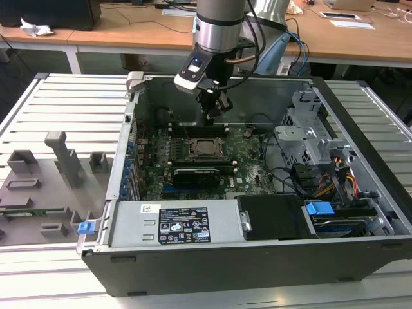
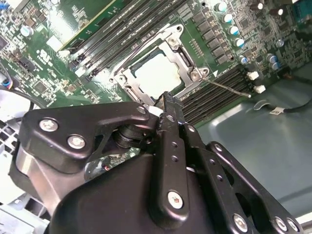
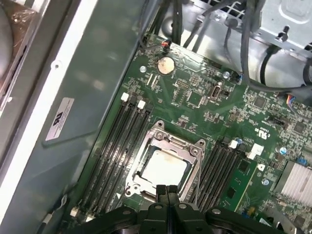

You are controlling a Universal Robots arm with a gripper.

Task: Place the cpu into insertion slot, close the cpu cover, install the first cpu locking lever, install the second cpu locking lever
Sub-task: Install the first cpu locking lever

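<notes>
Tool (image 3: pixel 168 188) over cpu (image 3: pixel 163 168) (cover (image 3: pixel 179 142) down)

Silver-grey arm (image 1: pixel 219 26), black cables (image 1: pixel 255 48) at its 3 o'clock, white-and-blue box (image 1: pixel 191 72) at 7; matte black gripper (image 2: pixel 165 100), its links studded with silver screws (image 2: pixel 174 199).

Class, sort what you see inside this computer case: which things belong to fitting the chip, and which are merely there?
Belong to the job: hand, shut; chip; cover, lying flat over the chip; lever.

Just lying about: memory slots; coin battery; cables; black card.
</notes>
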